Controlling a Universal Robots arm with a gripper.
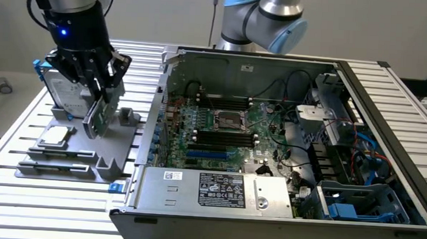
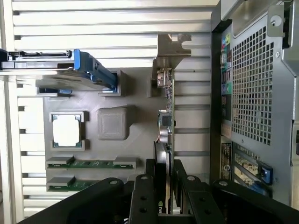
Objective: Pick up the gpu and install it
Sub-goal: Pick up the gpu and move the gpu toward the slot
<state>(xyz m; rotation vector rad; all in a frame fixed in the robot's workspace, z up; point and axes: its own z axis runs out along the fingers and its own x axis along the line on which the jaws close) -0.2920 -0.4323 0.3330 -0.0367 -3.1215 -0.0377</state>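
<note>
Over the grey moulded parts tray (image 2: 140, 116) on the slatted metal surface (image 1: 8, 202), beside the open computer case (image 1: 259, 55), my end effector (image 1: 101, 95) is partly closed on the gpu (image 1: 96, 120), a small black-covered card with silver bracket. I clamp it across its flat faces so it hangs upright, edge down.

gpu (image 1: 96, 117) showed green board edge, dark cover, silver bracket (image 2: 172, 46). gripper (image 1: 102, 96) was all black, tiny blue light (image 1: 63, 32) glowed above it. hard drive (image 1: 59, 86) was silver with blue rails. parts tray (image 1: 79, 149) was plain grey, tbh. table (image 1: 22, 197) was pale silver, slatted stripes. motherboard (image 1: 224, 125) was green, memory slots (image 1: 223, 137) black. case rear (image 2: 252, 84) was grey, perforated dot grid.
</note>
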